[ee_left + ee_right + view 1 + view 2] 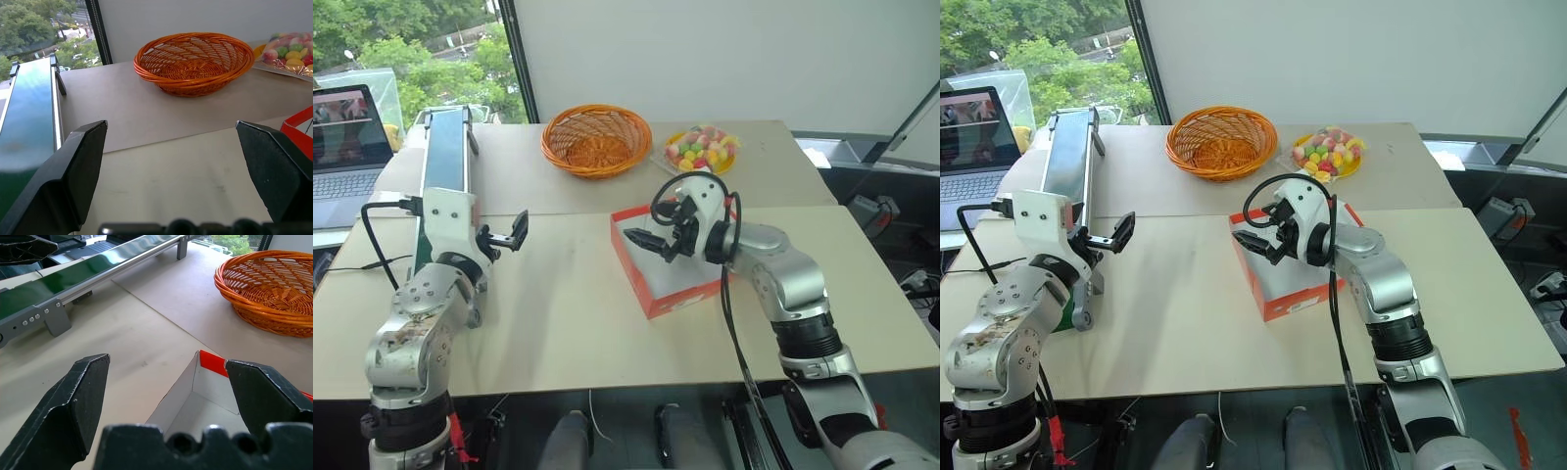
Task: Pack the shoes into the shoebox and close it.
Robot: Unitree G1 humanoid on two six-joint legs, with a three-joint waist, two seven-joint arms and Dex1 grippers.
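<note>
Shoebox (658,294), a small shallow rectangular one of red-orange cardboard with a white inside, lies open on the pale wooden table (558,323), near the middle and a little toward the robot's right. Its long axis runs away from the robot with a slight lean toward the left, so one short side faces the front edge of the table and the other points to the round orange wicker basket (596,140) behind it. The part of its inside that can be seen holds nothing. No writing can be read on the box.

Right gripper (644,240) hangs over the left part of the box, pointing to the robot's left, with its two black fingers spread wide and nothing between them. Left gripper (505,235) is well apart from the box on the left side, held above the table beside the long green conveyor belt (443,157); its fingers are also wide apart and empty.

Behind the box, next to the basket, is a clear bag of coloured candies (701,149). An open laptop (347,147) stands at the far left
</note>
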